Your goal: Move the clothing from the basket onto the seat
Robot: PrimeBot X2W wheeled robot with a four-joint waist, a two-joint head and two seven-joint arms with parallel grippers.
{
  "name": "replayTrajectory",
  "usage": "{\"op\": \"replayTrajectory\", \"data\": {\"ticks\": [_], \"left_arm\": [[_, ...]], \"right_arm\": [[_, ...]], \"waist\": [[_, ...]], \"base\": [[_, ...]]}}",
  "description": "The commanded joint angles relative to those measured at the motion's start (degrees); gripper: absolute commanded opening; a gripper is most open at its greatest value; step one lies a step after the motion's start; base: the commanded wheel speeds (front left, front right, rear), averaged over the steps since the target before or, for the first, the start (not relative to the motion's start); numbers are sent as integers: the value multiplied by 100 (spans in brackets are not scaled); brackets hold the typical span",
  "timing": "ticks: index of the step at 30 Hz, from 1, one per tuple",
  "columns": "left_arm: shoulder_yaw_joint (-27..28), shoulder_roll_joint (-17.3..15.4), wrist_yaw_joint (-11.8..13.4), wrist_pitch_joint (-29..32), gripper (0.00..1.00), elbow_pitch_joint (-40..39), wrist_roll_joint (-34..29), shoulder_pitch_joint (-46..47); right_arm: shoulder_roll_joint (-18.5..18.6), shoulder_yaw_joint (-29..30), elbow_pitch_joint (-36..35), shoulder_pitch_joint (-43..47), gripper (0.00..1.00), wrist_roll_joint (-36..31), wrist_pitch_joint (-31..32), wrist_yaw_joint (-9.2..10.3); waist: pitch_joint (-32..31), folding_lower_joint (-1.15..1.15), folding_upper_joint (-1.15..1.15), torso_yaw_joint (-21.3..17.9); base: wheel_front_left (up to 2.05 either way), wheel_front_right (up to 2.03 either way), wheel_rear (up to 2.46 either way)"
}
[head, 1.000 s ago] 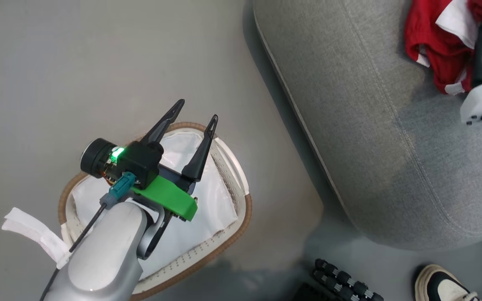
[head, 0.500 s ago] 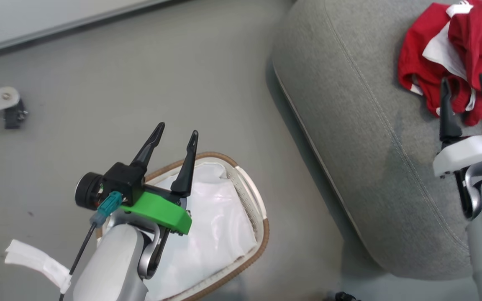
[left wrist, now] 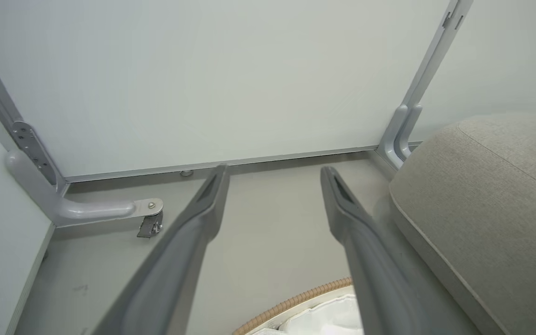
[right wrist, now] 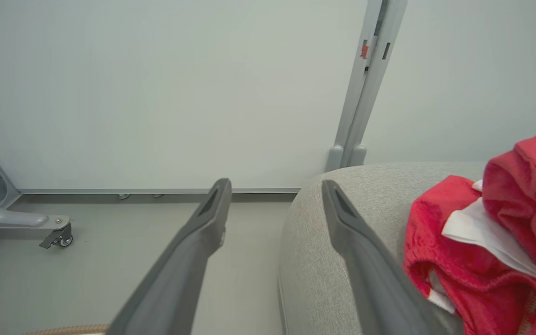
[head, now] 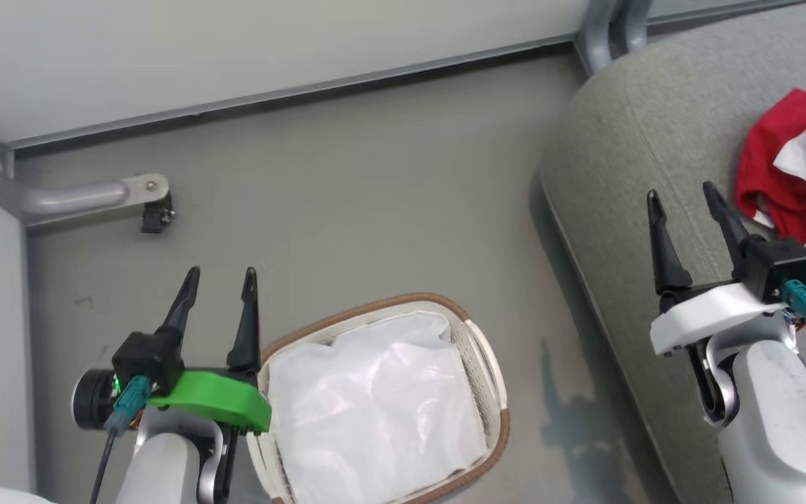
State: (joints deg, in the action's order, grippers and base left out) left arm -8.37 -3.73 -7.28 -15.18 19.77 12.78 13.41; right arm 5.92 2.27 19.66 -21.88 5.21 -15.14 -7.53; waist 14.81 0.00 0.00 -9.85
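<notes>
Grey seat (head: 627, 175), red clothing (head: 760, 175) just right of parted, empty right fingers (head: 660, 245), left fingers (head: 245, 322) parted too

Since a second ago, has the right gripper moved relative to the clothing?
Yes. The right gripper has pulled off the clothing toward the seat edge nearest the basket; open, it now stands over bare cushion.

The basket (head: 476, 350) on the floor (head: 347, 210) shows its white liner (head: 375, 413). Red clothing (head: 788, 196) lies on the seat (head: 627, 161). Left jaws gape beside the basket, right jaws over the seat, both empty.
</notes>
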Motion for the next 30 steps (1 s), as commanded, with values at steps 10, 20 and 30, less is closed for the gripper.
{"op": "replayTrajectory", "data": {"ticks": [10, 20, 30], "left_arm": [[627, 74, 160, 5, 100, 290, -254, -582], [922, 79, 195, 5, 100, 221, -235, -1083], [912, 79, 185, 5, 100, 48, 11, -1389]], "right_arm": [[-192, -271, 154, 513, 100, 125, 0, 8], [-246, -426, 256, 928, 100, 141, 0, 8], [-264, -352, 318, 1265, 100, 147, 0, 8]], "waist": [[-749, 0, 0, 779], [-959, 0, 0, 868], [-1115, 0, 0, 913]], "base": [[0, 0, 0], [0, 0, 0], [0, 0, 0]]}}
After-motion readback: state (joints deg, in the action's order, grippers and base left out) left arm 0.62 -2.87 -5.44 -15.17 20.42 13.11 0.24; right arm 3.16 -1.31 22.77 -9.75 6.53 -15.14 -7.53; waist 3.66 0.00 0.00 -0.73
